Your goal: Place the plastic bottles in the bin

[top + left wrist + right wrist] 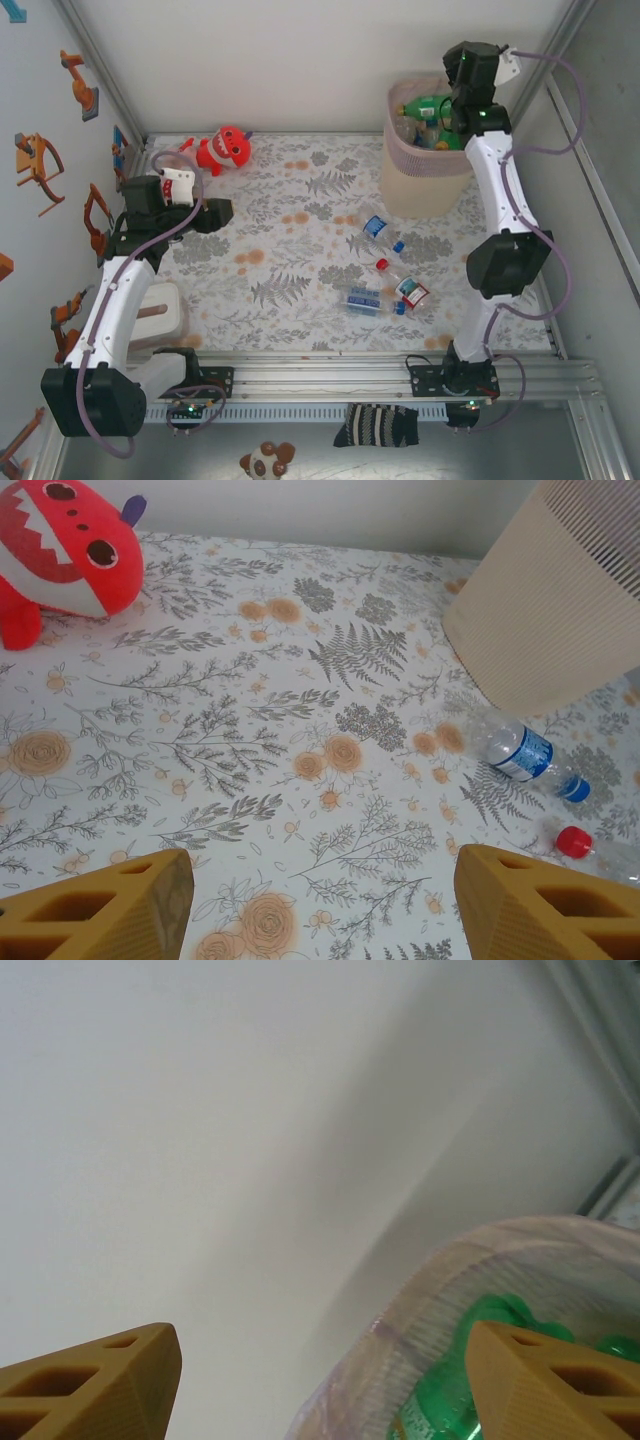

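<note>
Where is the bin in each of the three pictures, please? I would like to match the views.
Top external: the bin stands at the upper right, on the far side of the table.
Left wrist: its cream wall is in the upper right corner.
Right wrist: its pink mesh rim curves through the lower right.
Shared landmarks: the green bottle inside it, also in right wrist; the blue-labelled bottle near its base, also in left wrist.

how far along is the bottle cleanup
Done: at least one green bottle lies in the bin. In hand: nothing; the right gripper is open over the bin rim, the left gripper open above the table. Left: several there, including a blue-labelled bottle and a red-capped bottle.
</note>
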Action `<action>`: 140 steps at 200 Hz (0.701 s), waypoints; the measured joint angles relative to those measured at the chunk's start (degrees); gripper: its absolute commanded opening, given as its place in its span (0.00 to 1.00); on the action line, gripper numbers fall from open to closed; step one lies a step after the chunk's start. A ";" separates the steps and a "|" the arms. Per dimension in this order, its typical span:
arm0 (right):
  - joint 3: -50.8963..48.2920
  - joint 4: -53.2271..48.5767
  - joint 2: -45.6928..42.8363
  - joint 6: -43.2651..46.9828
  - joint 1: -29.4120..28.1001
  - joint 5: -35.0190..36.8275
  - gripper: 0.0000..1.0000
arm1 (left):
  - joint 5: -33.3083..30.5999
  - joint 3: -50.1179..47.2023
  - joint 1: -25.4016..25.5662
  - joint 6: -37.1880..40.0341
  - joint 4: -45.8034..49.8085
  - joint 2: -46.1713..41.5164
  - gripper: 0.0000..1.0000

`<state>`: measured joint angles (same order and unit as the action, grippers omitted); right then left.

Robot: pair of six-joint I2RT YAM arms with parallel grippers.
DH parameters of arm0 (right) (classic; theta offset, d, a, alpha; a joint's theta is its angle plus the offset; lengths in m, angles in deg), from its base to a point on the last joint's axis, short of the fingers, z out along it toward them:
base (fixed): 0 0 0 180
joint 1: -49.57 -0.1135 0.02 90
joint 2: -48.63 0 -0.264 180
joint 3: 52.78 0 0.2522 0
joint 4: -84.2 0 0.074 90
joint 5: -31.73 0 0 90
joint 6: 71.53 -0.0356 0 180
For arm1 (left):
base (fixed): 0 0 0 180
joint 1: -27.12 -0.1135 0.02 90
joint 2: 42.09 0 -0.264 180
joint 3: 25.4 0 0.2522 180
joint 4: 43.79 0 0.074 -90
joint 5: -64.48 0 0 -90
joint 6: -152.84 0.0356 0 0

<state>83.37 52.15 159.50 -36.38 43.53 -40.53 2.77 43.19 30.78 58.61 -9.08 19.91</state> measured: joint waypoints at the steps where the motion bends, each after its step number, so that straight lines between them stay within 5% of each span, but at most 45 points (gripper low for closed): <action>1: 0.09 0.00 0.09 0.11 0.04 -0.26 0.74 | 0.02 0.00 0.00 0.00 0.00 0.00 0.69; 62: 8.90 3.61 12.22 2.14 3.41 -15.21 0.72 | 0.00 0.00 0.00 0.00 -0.02 0.00 0.69; 140: 4.94 4.63 16.85 -2.86 5.92 -20.02 0.71 | 0.00 0.00 0.00 0.00 -0.04 0.00 0.69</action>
<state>88.31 56.79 176.35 -39.24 49.45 -60.55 2.77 43.19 30.78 58.61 -9.12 19.91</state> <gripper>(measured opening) 0.706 0.692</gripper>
